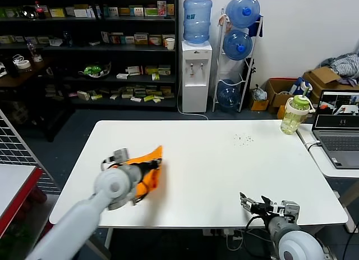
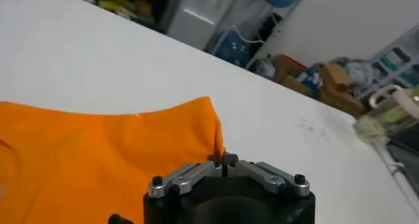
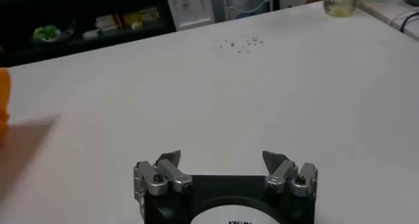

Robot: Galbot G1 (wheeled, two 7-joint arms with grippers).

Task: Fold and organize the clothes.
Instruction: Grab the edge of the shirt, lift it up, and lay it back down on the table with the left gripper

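White table (image 1: 224, 170) carries a crumpled bright orange T-shirt (image 1: 150, 169).

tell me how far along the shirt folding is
Done: the orange T-shirt already looks bunched into a compact shape near the white table's left front. In hand: the left gripper is shut on the T-shirt's edge. Left: a neat final fold and placing; whether it is flat cannot be told. The right gripper waits open over the right front.

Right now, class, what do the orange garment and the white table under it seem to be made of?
Orange T-shirt: soft matte knit fabric, probably cotton; it drapes and puckers where the left gripper pinches it. White table: smooth, hard, faintly glossy top, likely laminate.
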